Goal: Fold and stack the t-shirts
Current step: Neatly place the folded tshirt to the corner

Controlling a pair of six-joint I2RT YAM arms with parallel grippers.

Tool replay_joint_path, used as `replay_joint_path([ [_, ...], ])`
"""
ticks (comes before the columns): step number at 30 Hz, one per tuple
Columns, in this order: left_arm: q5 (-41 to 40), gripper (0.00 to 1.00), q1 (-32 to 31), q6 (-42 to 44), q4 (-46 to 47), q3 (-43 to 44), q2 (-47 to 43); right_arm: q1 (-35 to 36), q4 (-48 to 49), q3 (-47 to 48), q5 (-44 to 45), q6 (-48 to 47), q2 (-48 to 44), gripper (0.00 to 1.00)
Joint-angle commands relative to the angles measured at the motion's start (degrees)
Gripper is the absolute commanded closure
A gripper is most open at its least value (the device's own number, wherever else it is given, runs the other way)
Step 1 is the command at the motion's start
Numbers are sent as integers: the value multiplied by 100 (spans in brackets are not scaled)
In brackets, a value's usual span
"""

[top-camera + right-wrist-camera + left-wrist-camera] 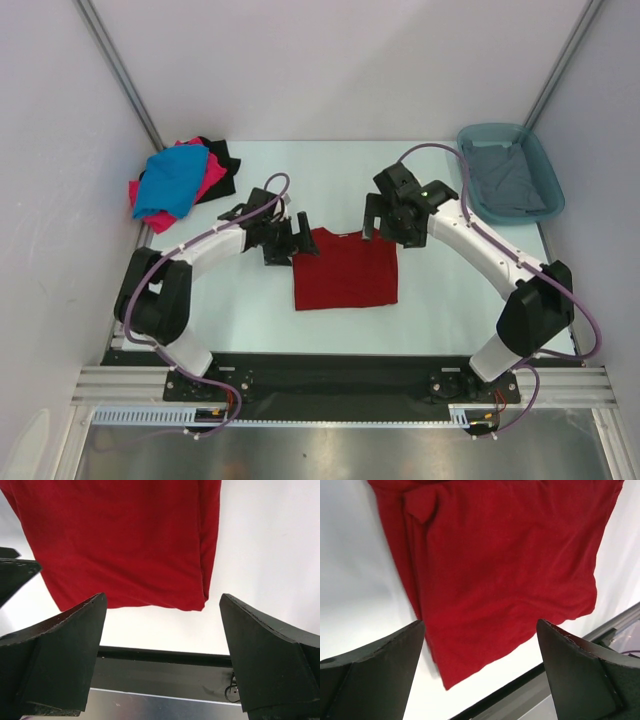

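matt red cloth t-shirt [345,268], smooth white table [330,180]

Dark red t-shirt [505,580]: lies flat on the white table [355,580], folded into a rough rectangle that fills the upper and middle frame. Doubled layers show along its left edge. A small flap of cloth is turned over near its upper left corner. Light creases near the lower right corner.

Left gripper [480,625]: above the shirt, jaws spread wide, nothing between them. Both black fingers [375,675] enter from the bottom corners; neither is seen touching the cloth.

Table edge: a black strip [520,681] runs diagonally across the lower right, with a grey metal rail [520,705] beyond it. The shirt's lower corner lies near this strip, apart from it
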Motion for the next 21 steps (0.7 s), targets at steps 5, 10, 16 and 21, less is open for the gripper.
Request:
replay_joint_path([
  [5, 239, 0, 99, -267, 652, -148, 288, -126, 1, -144, -156, 11, -328, 0],
  [10, -183, 0, 134, -223, 494, -121, 411, -188, -17, -249, -201, 37, -399, 0],
  [16, -737, 0, 152, -118, 345, -183, 428, -249, -17, -355, -262, 63, -434, 0],
  [21, -588, 0, 152, 5, 405, 19, 946, -276, 1, -337, -332, 63, -364, 0],
])
